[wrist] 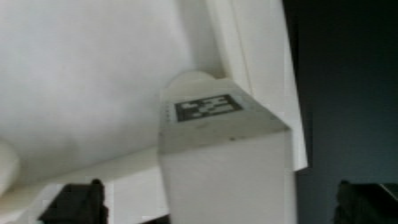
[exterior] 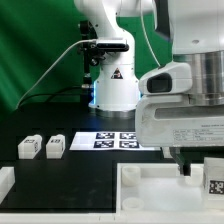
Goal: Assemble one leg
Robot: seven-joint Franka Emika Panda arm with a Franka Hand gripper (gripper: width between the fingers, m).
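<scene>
Hand (wrist: pixel 217 200) over leg (wrist: pixel 217 150) — apart

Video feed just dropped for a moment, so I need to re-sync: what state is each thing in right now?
Gripper: open, fingers either side of a leg, gaps showing.
Leg at gripper: ungripped, tag visible, by the tray's rim.
Two loose legs: side by side on the table, untouched.
Tray: flat on the table, rim up.
Marker board: flat on the table.
</scene>
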